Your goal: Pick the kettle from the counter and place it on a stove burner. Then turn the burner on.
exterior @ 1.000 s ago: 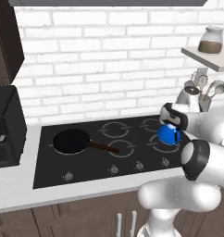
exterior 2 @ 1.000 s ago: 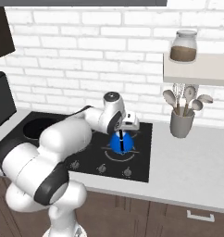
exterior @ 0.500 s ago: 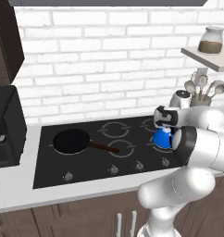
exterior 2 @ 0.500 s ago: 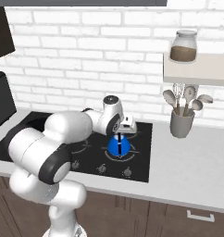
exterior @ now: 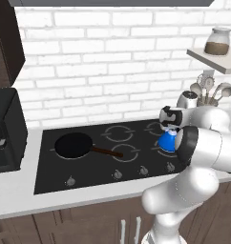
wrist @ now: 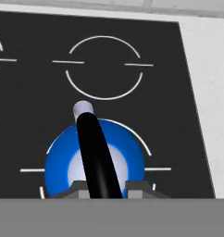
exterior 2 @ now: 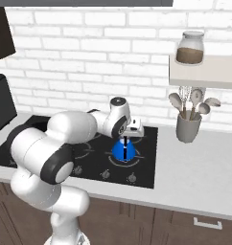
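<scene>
Under the kettle (wrist: 94, 163), the stove burner (wrist: 146, 149) is mostly hidden

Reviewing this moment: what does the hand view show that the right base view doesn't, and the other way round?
Hand view alone: the kettle from above, its dark handle between the gripper fingers, and the burner ring curving around it. Right base view alone: the arm reaching over, the utensil cup, the shelf jar, the knobs. Both share the blue kettle, gripped over the black cooktop.
</scene>
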Controlling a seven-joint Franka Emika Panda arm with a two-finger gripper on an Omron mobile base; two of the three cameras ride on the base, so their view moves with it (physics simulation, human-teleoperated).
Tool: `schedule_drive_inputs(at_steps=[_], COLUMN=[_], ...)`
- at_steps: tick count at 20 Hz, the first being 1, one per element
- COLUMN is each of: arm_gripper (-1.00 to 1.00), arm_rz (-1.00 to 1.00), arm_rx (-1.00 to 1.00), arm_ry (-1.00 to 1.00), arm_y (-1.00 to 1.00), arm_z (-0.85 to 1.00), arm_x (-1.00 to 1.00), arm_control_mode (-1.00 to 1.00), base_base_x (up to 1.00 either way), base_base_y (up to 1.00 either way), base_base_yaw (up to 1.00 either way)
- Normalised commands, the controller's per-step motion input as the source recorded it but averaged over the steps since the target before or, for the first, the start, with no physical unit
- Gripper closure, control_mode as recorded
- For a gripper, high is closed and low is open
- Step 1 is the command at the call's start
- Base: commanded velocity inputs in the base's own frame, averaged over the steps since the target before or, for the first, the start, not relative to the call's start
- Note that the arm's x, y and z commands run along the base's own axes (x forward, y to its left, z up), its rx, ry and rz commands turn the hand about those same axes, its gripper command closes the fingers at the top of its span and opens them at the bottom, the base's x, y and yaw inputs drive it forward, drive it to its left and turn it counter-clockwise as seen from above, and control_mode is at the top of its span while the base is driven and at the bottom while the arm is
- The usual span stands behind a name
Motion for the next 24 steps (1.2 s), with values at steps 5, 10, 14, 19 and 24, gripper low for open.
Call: schedule_drive_inputs(at_steps=[5, 10, 14, 19, 24], arm_gripper=[-1.0, -1.0, -1.0, -1.0, -1.0], arm_rz=[0.0, 0.0, -0.02, -0.05, -0.06], arm_rx=[0.0, 0.0, 0.0, 0.01, 0.03], arm_ry=[0.0, 0.0, -0.01, -0.07, 0.0], arm_y=[0.0, 0.0, 0.0, -0.04, -0.29], arm_z=[0.0, 0.02, 0.28, 0.48, 0.02], arm_x=[0.0, 0.0, 0.0, -0.47, -0.99], arm_control_mode=[-1.0, -1.0, -1.0, -1.0, -1.0], base_base_x=[0.0, 0.0, 0.0, 0.0, 0.0], base_base_y=[0.0, 0.0, 0.0, 0.0, 0.0], base_base_yaw=[0.0, 0.0, 0.0, 0.0, 0.0])
